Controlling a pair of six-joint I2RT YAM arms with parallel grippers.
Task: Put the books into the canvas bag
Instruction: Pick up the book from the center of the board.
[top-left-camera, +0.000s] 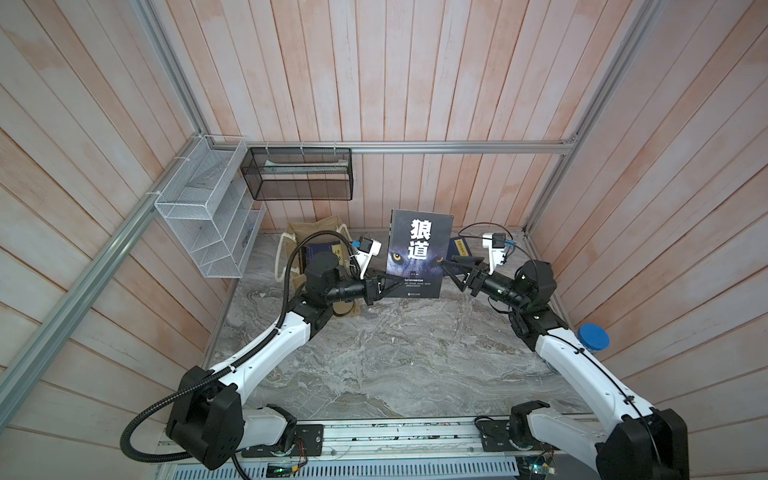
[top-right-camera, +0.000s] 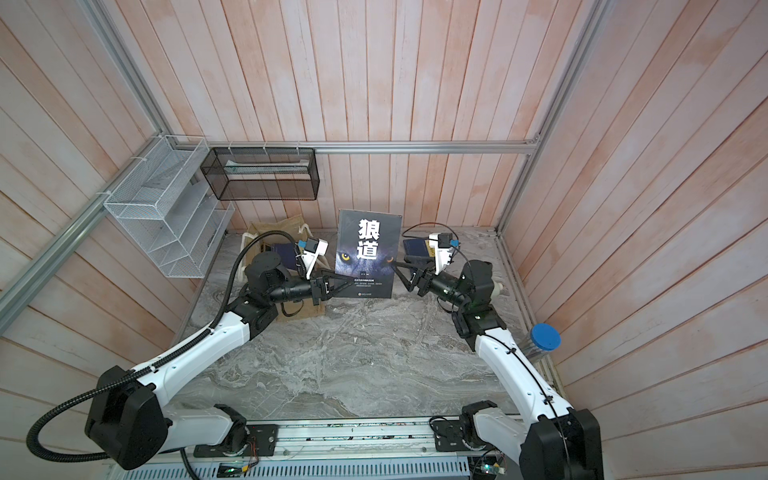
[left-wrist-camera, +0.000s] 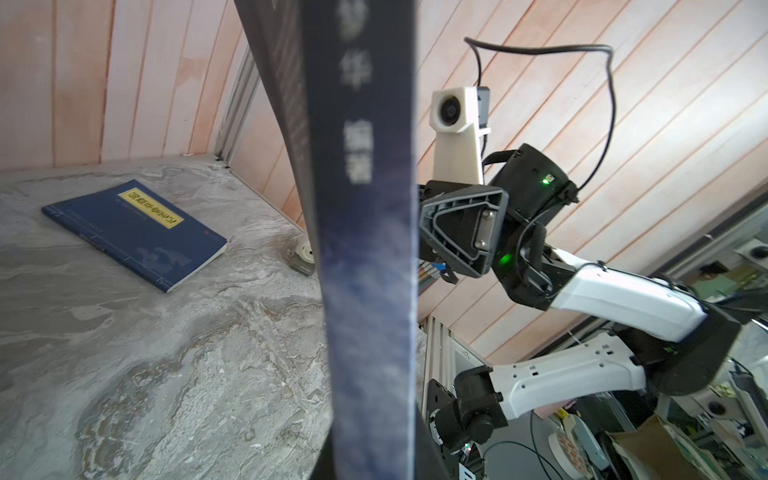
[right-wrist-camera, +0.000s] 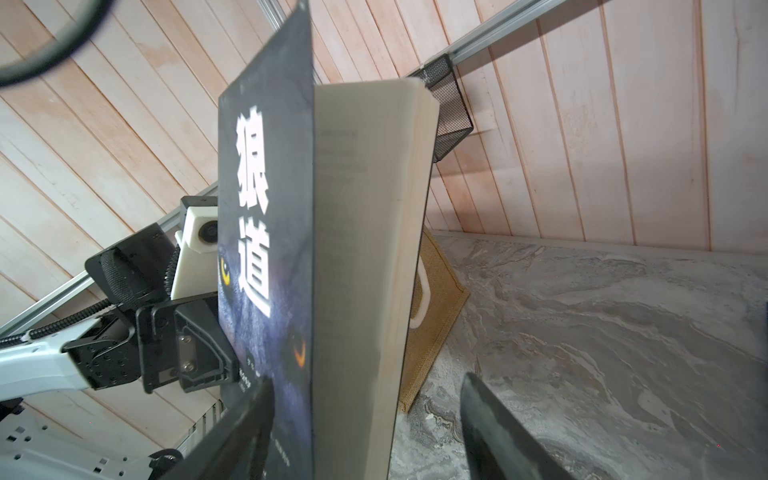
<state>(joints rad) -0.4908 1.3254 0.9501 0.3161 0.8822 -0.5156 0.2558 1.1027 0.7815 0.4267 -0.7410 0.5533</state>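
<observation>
Both arms reach out from the near edge of the grey table (top-left-camera: 395, 353). They bend at the elbow and turn in toward each other, so the two grippers point at each other across the middle. Between them a black book (top-left-camera: 419, 253) with yellow wolf eyes is held standing up, its cover facing the top views. The left gripper (top-left-camera: 395, 284) comes in from the side, almost level. Its fingers are pinched tight on the low part of the book's spine edge, and it alone has hold of the book. The right gripper (top-left-camera: 444, 266) comes in from the other side at the page edge. Its fingers (right-wrist-camera: 498, 436) are spread wide, one on each side of the book. The finger at the back stands clear of the pages. The one by the cover is very close, and I cannot tell if it touches. The tan bag (top-left-camera: 305, 232) with white rope handles stands at the back of the table, behind the left arm and beside the black book. A blue book (top-left-camera: 322, 252) shows in its mouth. A second blue book (left-wrist-camera: 133, 232) with a yellow label lies flat on the table at the back, behind the right gripper.
</observation>
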